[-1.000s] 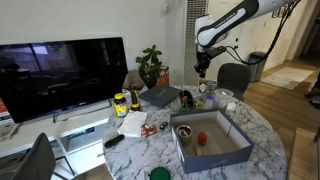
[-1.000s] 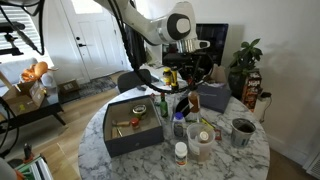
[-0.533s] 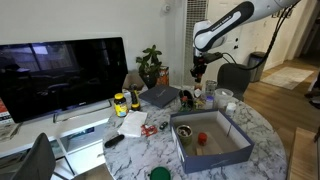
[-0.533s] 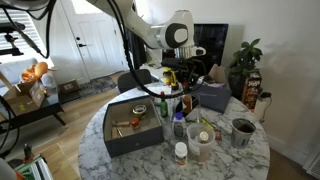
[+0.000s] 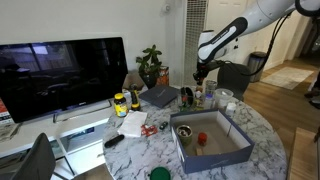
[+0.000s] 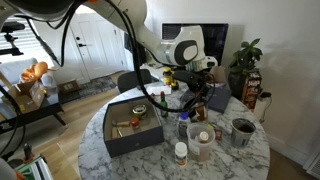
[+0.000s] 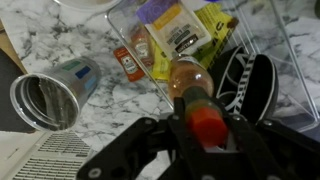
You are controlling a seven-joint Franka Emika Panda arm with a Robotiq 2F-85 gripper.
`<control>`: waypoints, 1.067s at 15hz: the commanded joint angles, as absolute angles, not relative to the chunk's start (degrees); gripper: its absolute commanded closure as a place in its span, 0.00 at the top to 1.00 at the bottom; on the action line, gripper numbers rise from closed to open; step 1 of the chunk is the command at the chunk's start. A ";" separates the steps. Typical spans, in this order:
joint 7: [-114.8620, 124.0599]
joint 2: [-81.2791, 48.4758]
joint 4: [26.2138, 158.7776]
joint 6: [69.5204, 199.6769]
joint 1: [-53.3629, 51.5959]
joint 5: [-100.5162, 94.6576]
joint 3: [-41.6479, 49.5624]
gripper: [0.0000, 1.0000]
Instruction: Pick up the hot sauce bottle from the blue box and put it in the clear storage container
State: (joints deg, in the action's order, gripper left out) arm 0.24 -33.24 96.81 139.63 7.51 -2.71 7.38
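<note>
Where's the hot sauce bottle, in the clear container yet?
Not set down: the hot sauce bottle is clamped between the fingers, over the clear storage container.

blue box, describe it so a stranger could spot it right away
On the round marble table beside the television, look to the edge nearest the camera. The blue box is its largest container: shallow, rectangular, blue outside, grey inside.

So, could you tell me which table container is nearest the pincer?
The clear storage container, the see-through bin of packets, right beneath the pincer gripping the hot sauce bottle; the blue box stands well apart.
</note>
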 commanded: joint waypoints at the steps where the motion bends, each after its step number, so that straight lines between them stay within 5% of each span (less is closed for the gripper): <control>1: -0.67 -34.18 96.94 138.00 9.17 -1.29 6.71 0.08; 16: -0.85 -36.18 97.32 134.29 6.12 -3.04 5.32 0.08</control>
State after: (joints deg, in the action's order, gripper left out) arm -1.69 -36.53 96.79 136.97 7.91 -0.55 3.63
